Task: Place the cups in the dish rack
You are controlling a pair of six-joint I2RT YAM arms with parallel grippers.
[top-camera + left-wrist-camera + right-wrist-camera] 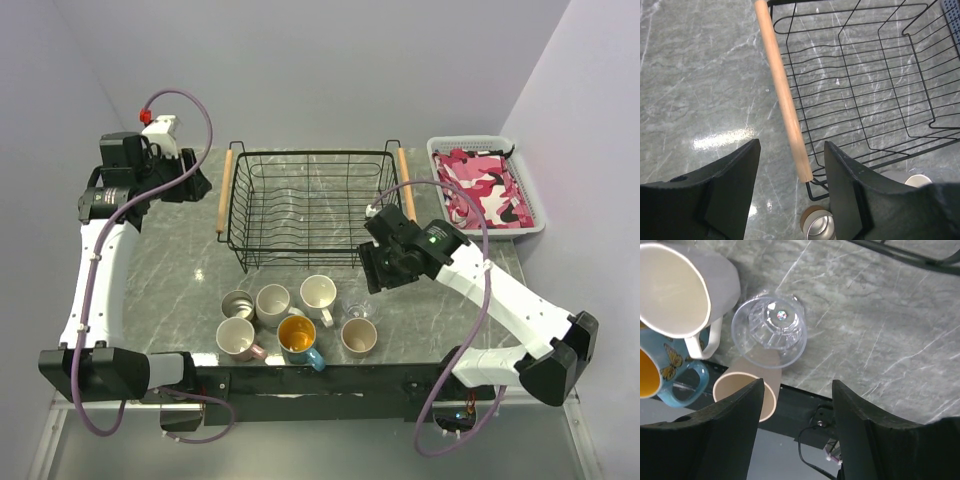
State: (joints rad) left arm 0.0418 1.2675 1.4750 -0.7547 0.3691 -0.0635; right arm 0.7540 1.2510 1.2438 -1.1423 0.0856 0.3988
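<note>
The black wire dish rack (pixel 310 205) with wooden side handles stands mid-table, and no cup shows inside it. Several cups cluster near the front edge: steel cup (pixel 237 305), two white mugs (pixel 272 303) (pixel 318 295), clear glass (pixel 358 310), pink mug (pixel 237 338), blue mug (pixel 298 338), tan cup (pixel 358 337). My left gripper (pixel 791 145) hangs open above the rack's left handle (pixel 782 90), holding nothing. My right gripper (pixel 797 384) is open and empty by the rack's front right corner, just above the clear glass (pixel 771 330) and tan cup (pixel 740 385).
A white plastic basket (pixel 530 205) with pink camouflage cloth sits at the far right edge. The steel cup (pixel 817 225) stands just outside the rack's front left corner. The table's front edge and a black rail run just in front of the cups.
</note>
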